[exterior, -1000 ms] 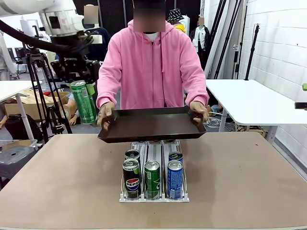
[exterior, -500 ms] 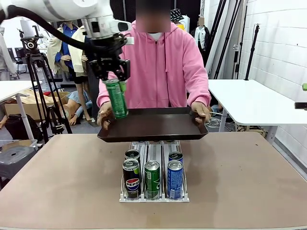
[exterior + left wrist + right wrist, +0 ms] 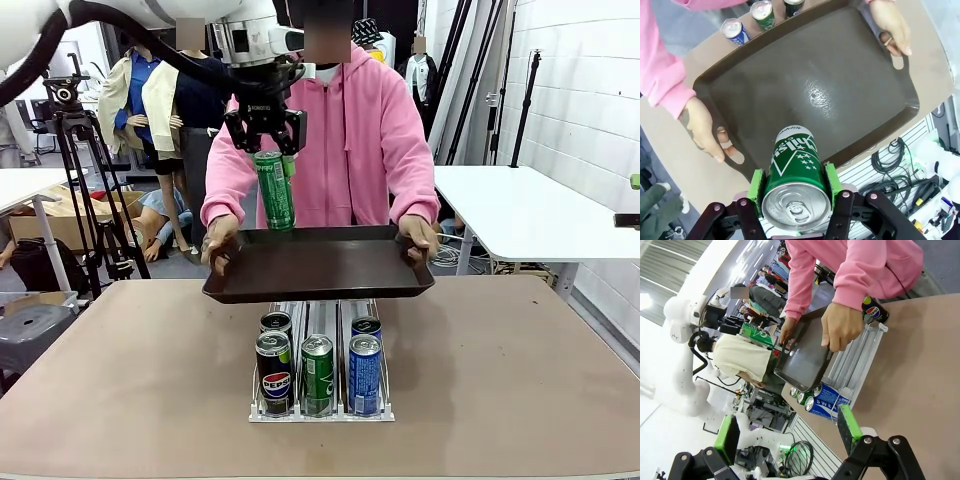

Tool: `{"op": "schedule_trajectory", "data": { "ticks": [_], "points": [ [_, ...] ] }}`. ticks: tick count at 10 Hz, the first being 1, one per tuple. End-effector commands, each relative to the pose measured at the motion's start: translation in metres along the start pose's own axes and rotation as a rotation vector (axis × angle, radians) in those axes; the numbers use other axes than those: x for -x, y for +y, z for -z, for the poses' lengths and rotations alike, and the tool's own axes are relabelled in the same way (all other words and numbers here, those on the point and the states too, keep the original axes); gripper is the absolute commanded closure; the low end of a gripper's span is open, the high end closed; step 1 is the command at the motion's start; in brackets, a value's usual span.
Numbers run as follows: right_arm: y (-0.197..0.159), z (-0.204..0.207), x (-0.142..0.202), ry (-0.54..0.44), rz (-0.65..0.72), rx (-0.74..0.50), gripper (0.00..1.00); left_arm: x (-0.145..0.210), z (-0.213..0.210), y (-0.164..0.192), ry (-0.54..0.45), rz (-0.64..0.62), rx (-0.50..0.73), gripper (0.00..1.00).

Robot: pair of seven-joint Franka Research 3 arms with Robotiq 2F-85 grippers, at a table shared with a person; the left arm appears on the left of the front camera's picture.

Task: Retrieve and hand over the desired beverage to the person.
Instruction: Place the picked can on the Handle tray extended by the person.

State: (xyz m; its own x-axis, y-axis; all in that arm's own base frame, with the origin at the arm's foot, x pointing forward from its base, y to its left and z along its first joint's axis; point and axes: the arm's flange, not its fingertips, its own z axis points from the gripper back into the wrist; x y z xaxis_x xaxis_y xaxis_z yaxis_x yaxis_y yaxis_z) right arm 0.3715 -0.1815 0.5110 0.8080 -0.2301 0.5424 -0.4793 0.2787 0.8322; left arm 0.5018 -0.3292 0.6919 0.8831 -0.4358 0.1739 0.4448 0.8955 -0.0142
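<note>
Nearest, the right fingers [image 3: 725,437] stand spread wide with nothing between them, high over the counter [image 3: 520,370] and well apart from the tray [image 3: 320,262], on its right side. On the counter below the tray's near rim sits a white rack [image 3: 322,414] with three lanes. At its front stand a Pepsi can [image 3: 273,375], a green can [image 3: 317,375] and a blue can [image 3: 364,375], side by side and upright, with more cans behind them running under the tray. The tray is dark and bare, held level above the counter by the person's hands [image 3: 220,240], one at each end handle. Over the tray's near left part hangs the held can [image 3: 273,190], green with white print, nearly upright with its top up. The left fingers [image 3: 756,187] pinch it by its upper wall, a green pad pressed on each side. Whether its base touches the tray I cannot tell. Beyond the tray stands the person [image 3: 350,130] in a pink hoodie, facing the counter, arms reaching forward to the tray.
</note>
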Motion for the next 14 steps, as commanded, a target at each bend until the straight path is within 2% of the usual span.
{"op": "schedule_trajectory", "data": {
  "ticks": [1, 6, 14],
  "points": [
    [0.0, 0.0, 0.0, 0.0, -0.006, -0.016, 0.0, -0.024, -0.006, -0.004, 0.033, -0.023, -0.039, 1.0],
    [0.0, 0.0, 0.0, 0.0, -0.006, -0.016, 0.0, -0.035, 0.038, 0.003, 0.099, -0.024, -0.058, 1.0],
    [0.0, 0.0, 0.0, 0.0, -0.006, -0.016, 0.0, -0.015, 0.091, 0.017, 0.174, -0.041, -0.057, 1.0]
  ]
}}
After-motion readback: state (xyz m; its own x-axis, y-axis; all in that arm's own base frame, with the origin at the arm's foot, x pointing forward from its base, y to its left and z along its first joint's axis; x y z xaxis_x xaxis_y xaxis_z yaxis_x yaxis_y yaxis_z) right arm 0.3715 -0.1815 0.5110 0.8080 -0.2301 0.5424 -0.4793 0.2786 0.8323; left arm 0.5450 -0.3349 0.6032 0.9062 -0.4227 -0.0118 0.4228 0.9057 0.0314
